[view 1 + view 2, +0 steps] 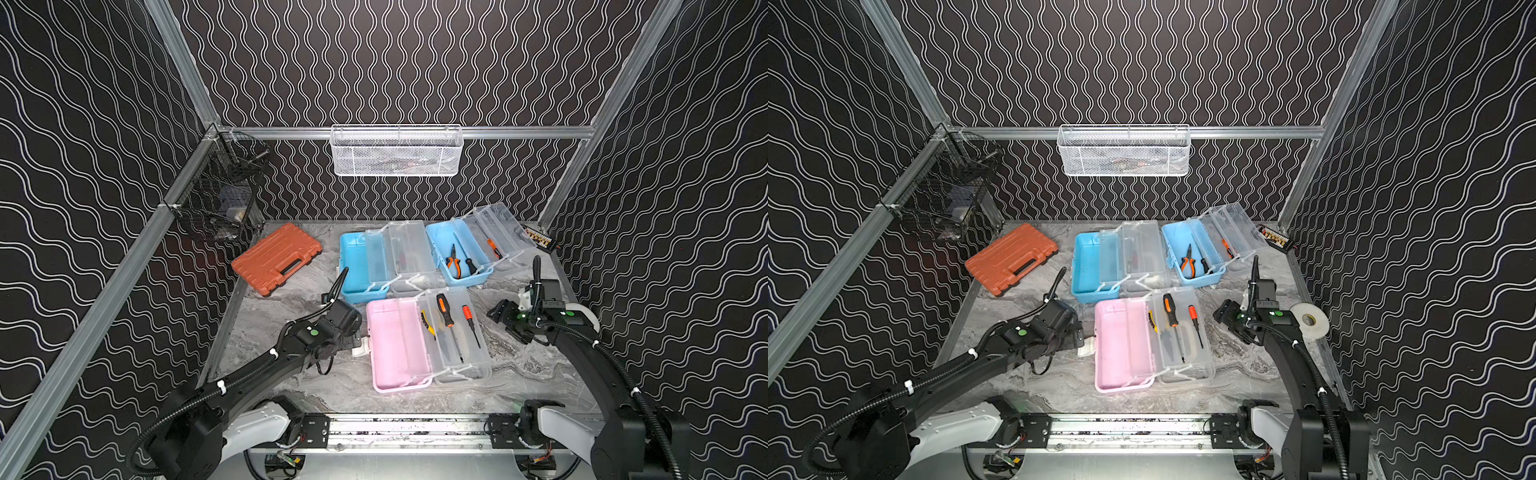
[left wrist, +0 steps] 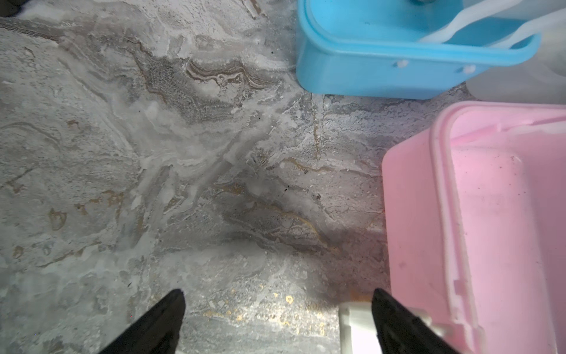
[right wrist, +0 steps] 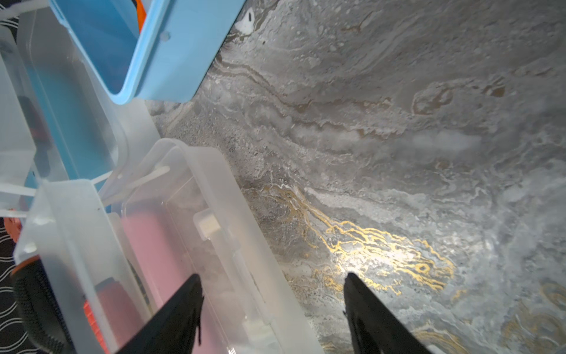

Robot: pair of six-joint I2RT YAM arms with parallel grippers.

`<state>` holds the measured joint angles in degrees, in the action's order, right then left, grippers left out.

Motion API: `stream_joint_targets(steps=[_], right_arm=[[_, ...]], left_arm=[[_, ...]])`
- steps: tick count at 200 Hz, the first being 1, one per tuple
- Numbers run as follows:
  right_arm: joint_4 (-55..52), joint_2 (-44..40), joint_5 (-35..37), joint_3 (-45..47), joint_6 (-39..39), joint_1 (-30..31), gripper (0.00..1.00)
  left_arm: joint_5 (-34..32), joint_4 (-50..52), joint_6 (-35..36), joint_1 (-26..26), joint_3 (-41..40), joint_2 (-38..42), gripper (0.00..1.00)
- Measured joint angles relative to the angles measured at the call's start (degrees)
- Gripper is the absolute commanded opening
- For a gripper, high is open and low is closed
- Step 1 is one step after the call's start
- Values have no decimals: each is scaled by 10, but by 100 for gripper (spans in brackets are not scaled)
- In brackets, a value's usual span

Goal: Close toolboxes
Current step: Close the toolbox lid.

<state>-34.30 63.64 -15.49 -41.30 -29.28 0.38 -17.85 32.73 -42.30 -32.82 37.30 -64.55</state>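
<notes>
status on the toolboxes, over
Left gripper jaws open, empty, beside pink toolbox. Right gripper jaws open at its clear lid. Both blue toolboxes open too. Nothing blocking.

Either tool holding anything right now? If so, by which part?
Nothing held. Left tool open beside the pink toolbox. Right tool open, tips just outside the outer wall of its clear lid, not clamped.

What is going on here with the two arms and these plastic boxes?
Two robot arms are set to close three toolboxes, and all three stand open. The left end effector is open beside the pink toolbox, near its white latch. The right end effector is open too, with its jaws just outside that box's clear lid wall. The blue toolbox with pliers and the other blue toolbox lie behind, with no arm at them.
</notes>
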Motion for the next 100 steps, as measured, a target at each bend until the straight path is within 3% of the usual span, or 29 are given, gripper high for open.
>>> stream_joint_targets(steps=[22, 61, 100], right_arm=[[-2, 8, 13, -7, 2, 43, 75], [-6, 18, 96, -24, -1, 153, 76], [-14, 23, 156, -37, -9, 206, 77]], left_arm=[[3, -13, 0, -2, -4, -17, 99], [4, -40, -4, -8, -13, -41, 99], [-10, -49, -13, -18, -17, -52, 99]])
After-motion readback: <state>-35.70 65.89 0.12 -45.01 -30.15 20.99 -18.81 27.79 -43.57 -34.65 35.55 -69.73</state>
